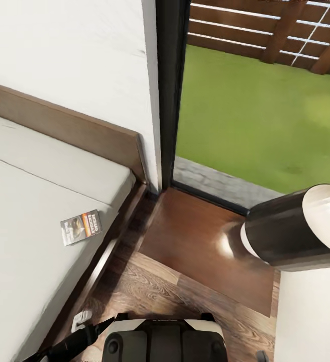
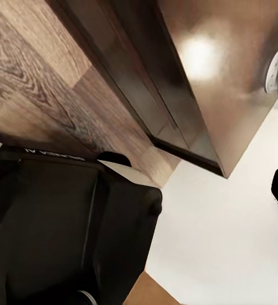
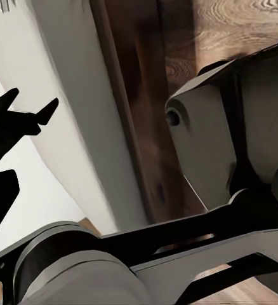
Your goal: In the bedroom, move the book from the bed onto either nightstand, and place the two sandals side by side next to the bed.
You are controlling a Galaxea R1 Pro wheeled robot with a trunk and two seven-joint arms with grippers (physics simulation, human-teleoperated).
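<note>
Nearest in head view: robot's own base (image 1: 159, 342) w/ wood-plank floor (image 1: 149, 291) around it. Left pincer (image 1: 82, 318) on the nightstand side, low down; can't tell if open or closed. Right arm (image 1: 295, 231) hangs by the bed; right pincer state can't tell either. Book (image 1: 81, 227) lies flat on the bed (image 1: 29, 211) mattress, near its edge, cover up. Farther: white wall, dark-framed window (image 1: 171, 90), grass & slatted fence outside.

Head view steeply down over bed (image 1: 39, 211) corner and nightstand (image 1: 205, 241) — wrists floor-close.
</note>
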